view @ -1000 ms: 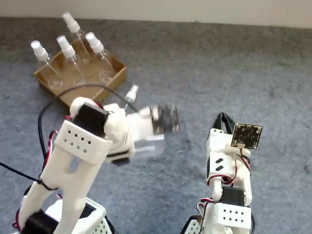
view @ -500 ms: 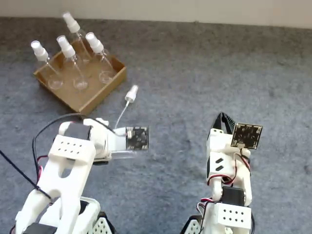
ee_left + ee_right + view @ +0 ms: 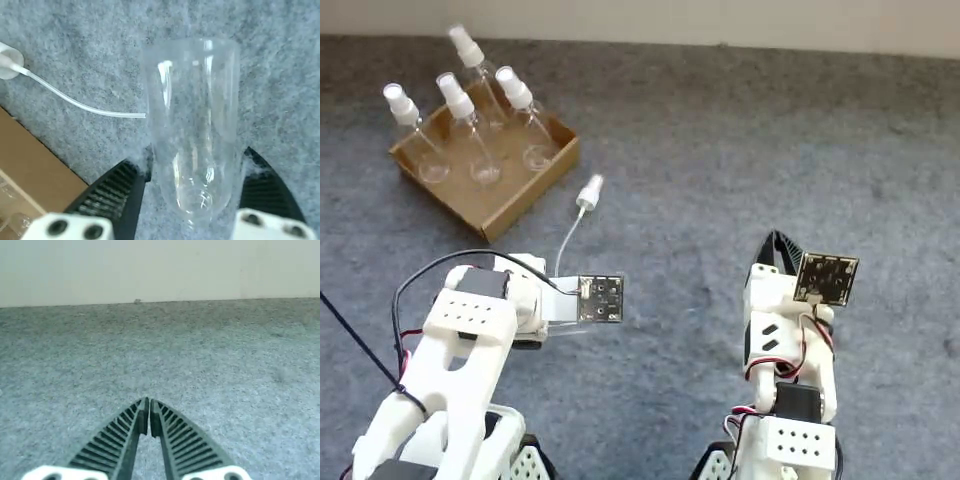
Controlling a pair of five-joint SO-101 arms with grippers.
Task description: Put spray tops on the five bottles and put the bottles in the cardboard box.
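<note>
A clear, thin-walled plastic bottle [image 3: 192,130], cylindrical and without a top, lies on its side against the grey, felt-like surface [image 3: 740,140]. The left fingers [image 3: 117,192], black and ribbed, are opening loosely at its two sides and leave it resting on the nap. Near its open end lies a loose spray top [image 3: 589,190] with a white head; its thin, pale dip tube curves across the surface toward the left arm and stops just beside the bottle's wall in the left wrist view [image 3: 75,102]. The cardboard box [image 3: 535,185], shallow, brown and square-cornered, sits near the far left of the surface, its near corner close to the spray top. Four capped bottles [image 3: 456,97] stand upright in it, clear-bodied with white heads. The right fingers [image 3: 125,440] are closed tip to tip on nothing, raised above the surface, well apart from the box, with a wide run of grey nap ahead. The surface ends at a straight edge against a plain pale wall [image 3: 160,270].
</note>
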